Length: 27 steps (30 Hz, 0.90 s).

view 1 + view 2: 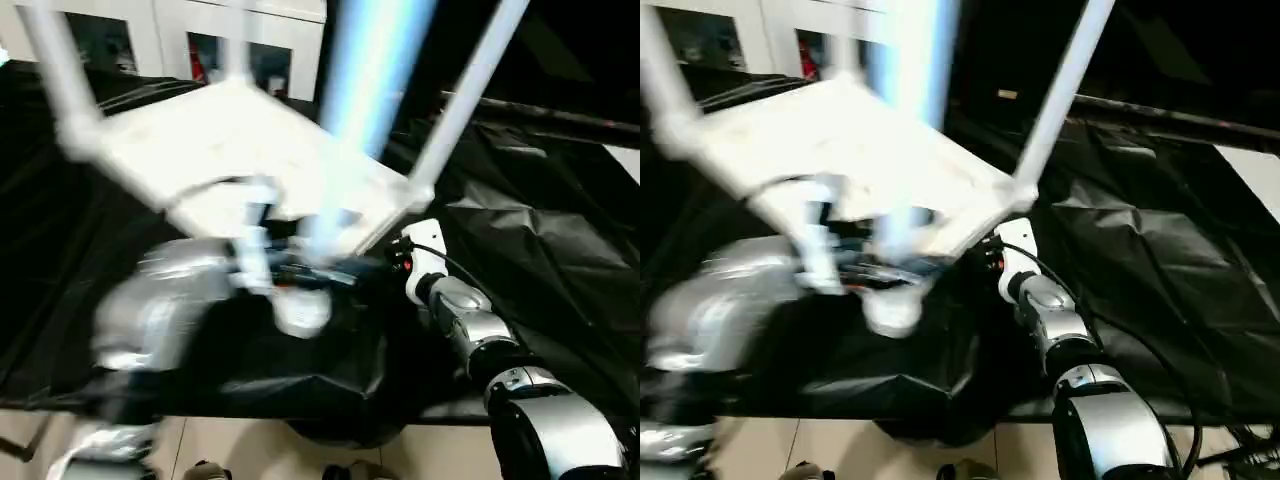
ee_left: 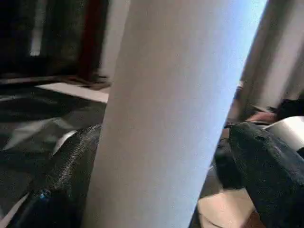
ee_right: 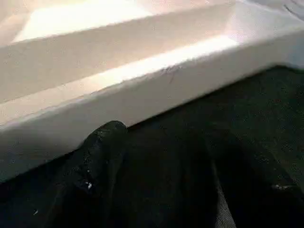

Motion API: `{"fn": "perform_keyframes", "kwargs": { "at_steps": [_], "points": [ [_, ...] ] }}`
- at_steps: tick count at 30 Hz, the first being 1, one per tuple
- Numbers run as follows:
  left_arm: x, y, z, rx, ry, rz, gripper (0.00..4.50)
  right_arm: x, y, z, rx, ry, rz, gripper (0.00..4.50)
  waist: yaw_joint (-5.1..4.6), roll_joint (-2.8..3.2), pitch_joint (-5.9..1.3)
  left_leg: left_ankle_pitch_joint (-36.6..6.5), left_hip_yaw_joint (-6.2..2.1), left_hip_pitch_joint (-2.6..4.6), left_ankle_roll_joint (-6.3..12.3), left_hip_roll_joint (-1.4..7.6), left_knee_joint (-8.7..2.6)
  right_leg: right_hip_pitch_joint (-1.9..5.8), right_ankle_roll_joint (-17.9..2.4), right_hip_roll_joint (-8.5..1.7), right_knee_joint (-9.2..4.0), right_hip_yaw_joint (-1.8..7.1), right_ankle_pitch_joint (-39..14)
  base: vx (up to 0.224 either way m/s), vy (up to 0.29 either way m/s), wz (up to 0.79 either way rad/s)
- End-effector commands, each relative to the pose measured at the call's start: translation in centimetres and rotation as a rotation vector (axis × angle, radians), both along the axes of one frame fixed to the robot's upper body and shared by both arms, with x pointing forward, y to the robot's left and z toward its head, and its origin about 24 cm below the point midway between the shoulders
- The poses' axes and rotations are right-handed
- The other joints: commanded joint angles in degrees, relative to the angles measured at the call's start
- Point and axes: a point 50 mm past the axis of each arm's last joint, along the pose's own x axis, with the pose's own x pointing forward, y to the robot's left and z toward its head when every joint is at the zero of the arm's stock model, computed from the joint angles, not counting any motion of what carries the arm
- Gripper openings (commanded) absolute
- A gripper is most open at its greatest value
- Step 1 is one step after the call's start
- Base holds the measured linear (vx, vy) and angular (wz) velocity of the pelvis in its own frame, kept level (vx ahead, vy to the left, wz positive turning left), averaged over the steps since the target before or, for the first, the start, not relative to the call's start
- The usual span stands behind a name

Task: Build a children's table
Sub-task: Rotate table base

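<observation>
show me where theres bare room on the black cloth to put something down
Free: the black cloth right of the tabletop and beyond the right forearm. Crowded: the near middle, where the left arm, the leg and the tabletop's edge meet.

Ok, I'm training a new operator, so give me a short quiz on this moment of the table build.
1. True or false: the tabletop lies underside up, its legs pointing upward.
2. What stands between the left hand's fingers? A) a white leg B) a cable C) nothing
3. Fill in: the work table's cloth is ___.
Key: 1 true; 2 A; 3 black.
</observation>
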Motion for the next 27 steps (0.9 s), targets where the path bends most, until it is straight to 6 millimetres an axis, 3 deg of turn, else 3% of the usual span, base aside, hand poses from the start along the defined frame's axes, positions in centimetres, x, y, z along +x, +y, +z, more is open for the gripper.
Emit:
{"fn": "perform_keyframes", "kwargs": {
  "at_steps": [1,4,6,7,8,11,12,14,15,19,20,23,26,27],
  "points": [
    [-1.1,-3.5,0.6,-0.012,-0.057,-0.164,4.41,0.5,2.4,1.3,0.015,-0.057,0.095,3.07,0.46,1.84,-4.4,-11.0,-0.37,0.28,-0.15,1.0,-3.98,3.56,-12.6,-2.39,-3.23,2.42,-5.6,0.0,0.0,0.0],
    [-0.6,-4.5,0.5,-0.005,-0.079,-0.138,4.41,0.5,2.5,1.3,0.013,-0.057,0.094,3.07,-0.06,1.91,-4.4,-11.3,-0.41,0.23,0.12,1.08,-3.93,3.57,-12.9,-2.39,-3.38,2.4,-5.9,0.0,0.0,0.0],
    [0.8,-5.0,0.4,0.025,-0.11,-0.04,4.41,0.6,2.4,1.3,-0.001,-0.064,0.074,3.07,-0.19,2.2,-4.38,-12.1,-0.4,0.39,0.4,1.07,-3.88,3.51,-13.1,-2.29,-3.54,2.4,-6.4,0.0,0.0,0.0],
    [1.8,-5.1,0.2,0.051,-0.121,0.038,4.41,0.7,2.3,1.3,-0.005,-0.067,0.06,3.07,-0.19,2.04,-4.37,-12.5,-0.42,0.35,0.61,1.0,-3.84,3.53,-12.9,-2.27,-3.68,2.37,-7.3,0.0,0.0,0.0],
    [2.5,-4.8,0.1,0.076,-0.141,0.089,4.41,0.8,2.0,1.4,-0.011,-0.071,0.043,3.07,-0.14,2.51,-4.29,-13.2,-0.53,0.36,0.75,0.92,-3.86,3.54,-12.5,-2.28,-3.86,2.38,-8.7,0.0,0.0,0.0],
    [4.0,-3.9,-0.3,0.129,-0.157,0.196,4.41,1.1,1.3,1.5,-0.033,-0.072,-0.008,3.07,-0.07,2.27,-4.37,-12.8,-0.53,0.22,0.9,0.83,-3.73,3.57,-11.5,-2.37,-4.06,2.35,-11.6,0.0,0.0,0.0],
    [4.5,-3.2,-0.5,0.156,-0.166,0.233,4.41,1.2,0.8,1.6,-0.035,-0.076,-0.03,3.07,0.03,2.59,-4.41,-12.6,-0.56,0.41,0.98,0.97,-3.75,3.42,-11.9,-2.37,-3.95,2.36,-11.0,0.0,0.0,0.0],
    [4.9,-2.6,-0.7,0.183,-0.175,0.258,4.41,1.3,0.3,1.6,-0.036,-0.077,-0.049,3.07,0.07,2.57,-4.37,-12.8,-0.52,0.44,1.14,0.97,-3.77,3.37,-12.3,-2.31,-3.87,2.29,-10.6,0.0,0.0,0.0],
    [5.5,-0.9,-1.2,0.233,-0.192,0.305,4.41,1.3,-0.8,1.7,-0.045,-0.082,-0.084,3.07,0.16,2.75,-4.24,-13.4,-0.52,0.53,1.14,1.02,-3.87,3.18,-12.2,-2.28,-4.06,2.23,-11.4,0.0,0.0,0.0],
    [5.4,1.1,-2.2,0.299,-0.184,0.293,4.41,1.2,-2.4,1.9,-0.031,-0.096,-0.091,3.07,0.3,2.84,-4.31,-14.4,-0.58,0.56,0.55,1.0,-3.93,3.34,-11.7,-2.31,-4.02,2.2,-12.9,0.0,0.0,0.0],
    [4.9,1.5,-2.7,0.321,-0.179,0.253,4.41,1.1,-2.9,2.0,-0.031,-0.103,-0.068,3.07,0.47,2.45,-4.3,-14.3,-0.55,0.53,0.65,1.0,-3.86,3.33,-11.5,-2.38,-4.01,2.2,-13.4,0.0,0.0,0.0],
    [3.7,2.5,-4.5,0.406,-0.17,0.146,4.41,0.4,-4.5,2.4,-0.06,-0.115,0.1,3.07,0.95,2.72,-4.33,-12.7,-0.44,0.5,1.44,1.21,-3.84,3.21,-12.2,-2.31,-3.83,2.32,-11.0,0.0,0.0,0.0],
    [3.7,2.7,-5.1,0.441,-0.166,0.126,4.07,0.0,-5.0,2.5,-0.09,-0.119,0.175,3.07,1.53,2.78,-4.39,-12.4,-0.33,0.64,1.96,1.26,-3.87,3.18,-13.5,-2.32,-3.71,2.3,-9.1,0.0,0.0,0.0],
    [3.9,3.1,-5.9,0.502,-0.173,0.124,4.07,-0.7,-5.6,2.7,-0.124,-0.122,0.282,3.07,1.75,2.93,-4.24,-13.1,-0.37,0.71,2.24,1.14,-3.99,3.17,-13.1,-2.09,-4.1,2.23,-9.5,0.0,0.0,0.0]
  ]
}}
